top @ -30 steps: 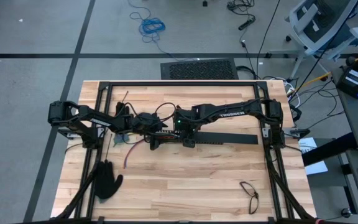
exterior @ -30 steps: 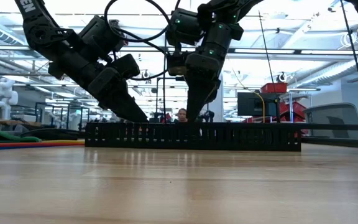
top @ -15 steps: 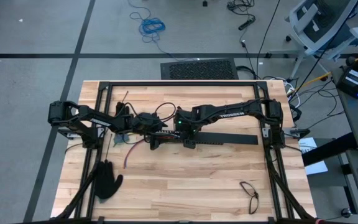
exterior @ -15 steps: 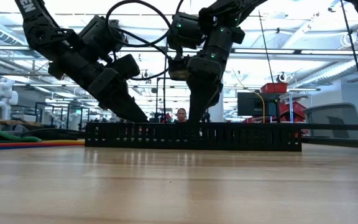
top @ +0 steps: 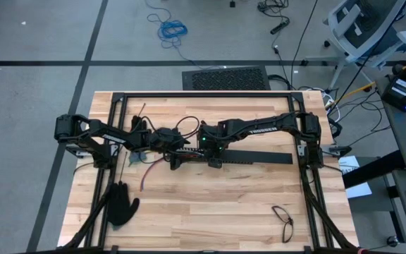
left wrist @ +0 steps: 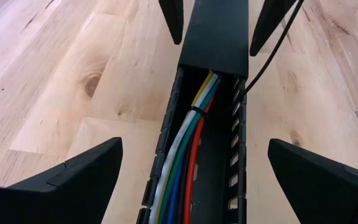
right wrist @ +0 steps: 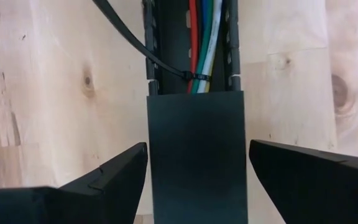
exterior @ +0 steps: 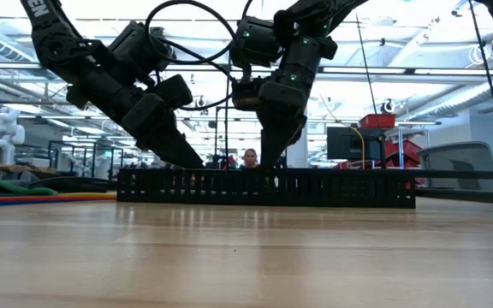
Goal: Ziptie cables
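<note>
Black slotted cable duct (top: 249, 156) lies across the middle of the wooden desk (top: 210, 212); its flat cover (right wrist: 196, 155) hides the far run of the cables (left wrist: 182, 162), which lie inside the open stretch, cinched by a ziptie (right wrist: 188, 76) whose tail trails out over the wall. Left end effector (left wrist: 191, 168) straddles the duct, fingers wide. Right end effector (right wrist: 197, 165) spans the cover, fingers apart, gripping nothing. A black glove (top: 120, 202) lies at 8 o'clock, eyeglasses (top: 283, 221) at 5 o'clock.

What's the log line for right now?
cables in slotted duct | ziptie looped round them | left claw open astride duct | right claw open astride duct cover
</note>
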Motion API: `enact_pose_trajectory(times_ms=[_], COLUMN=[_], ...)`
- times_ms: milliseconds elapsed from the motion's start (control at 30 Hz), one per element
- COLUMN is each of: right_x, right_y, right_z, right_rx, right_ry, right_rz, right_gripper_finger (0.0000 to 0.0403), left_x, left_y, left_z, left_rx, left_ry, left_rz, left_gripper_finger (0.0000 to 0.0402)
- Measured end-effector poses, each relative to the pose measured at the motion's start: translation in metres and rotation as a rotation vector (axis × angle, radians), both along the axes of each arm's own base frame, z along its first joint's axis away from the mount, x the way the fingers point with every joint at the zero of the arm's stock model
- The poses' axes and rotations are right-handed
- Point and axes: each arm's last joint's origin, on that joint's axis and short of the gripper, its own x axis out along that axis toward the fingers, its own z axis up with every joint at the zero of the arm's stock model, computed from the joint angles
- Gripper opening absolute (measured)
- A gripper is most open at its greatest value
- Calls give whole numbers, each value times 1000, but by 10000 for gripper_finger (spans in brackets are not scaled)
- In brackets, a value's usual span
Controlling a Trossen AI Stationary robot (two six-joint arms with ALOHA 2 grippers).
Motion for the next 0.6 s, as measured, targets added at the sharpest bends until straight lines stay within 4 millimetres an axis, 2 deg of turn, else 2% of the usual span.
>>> enact_pose_trajectory(times_ms=[600], right_x=[0], right_y=[-1], right_z=[0], right_rx=[-22], right_ry=[2], right_rz=[-1], right_gripper_finger=[279], left_x=[0], left_y=[0], left_z=[0], left_rx=[0], left_ry=[0], left_rz=[0], left_gripper_finger=[398])
